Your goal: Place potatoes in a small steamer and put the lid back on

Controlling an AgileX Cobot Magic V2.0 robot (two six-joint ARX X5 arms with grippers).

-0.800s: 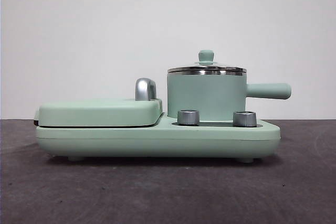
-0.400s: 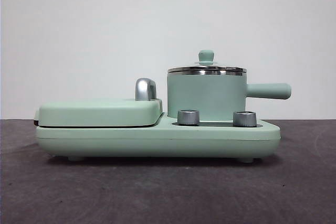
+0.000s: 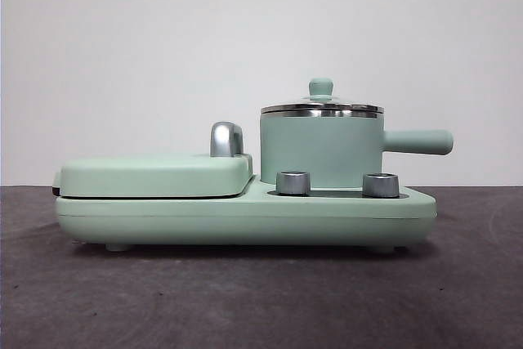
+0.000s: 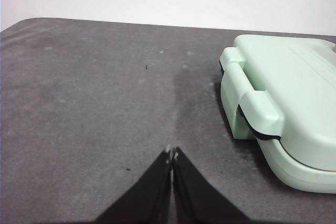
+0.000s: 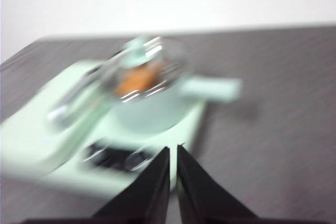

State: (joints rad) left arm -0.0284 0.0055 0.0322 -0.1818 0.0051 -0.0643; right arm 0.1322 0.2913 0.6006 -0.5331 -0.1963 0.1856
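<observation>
Front view: the steamer (image 3: 320, 151) stands on the right half of the mint cooker base (image 3: 245, 218), its handle pointing right, and the lid (image 3: 321, 106) sits level on its steel rim with the knob on top. The griddle cover (image 3: 155, 175) lies shut on the left half. No arm shows. Against the pictures from a second and half a second ago, nothing here has shifted: pot, lid and cover are in the same places. That suggests the placing is done and nothing is being handled.

Left wrist view: the left gripper (image 4: 171, 153) hangs over bare dark table (image 4: 94, 103), its jaws closed together on nothing. The hinged end of the griddle cover (image 4: 283, 114) lies near it but apart.

Right wrist view: the picture is smeared, so the right arm is probably in motion. The right gripper (image 5: 173, 150) has its jaws nearly together and holds nothing. Beyond it the steamer (image 5: 152, 108) shows with the lid (image 5: 149, 69) on, and an orange-brown potato (image 5: 137, 81) is visible through the glass, inside the pot. The task looks complete; the right arm seems to be clear of the pot.
</observation>
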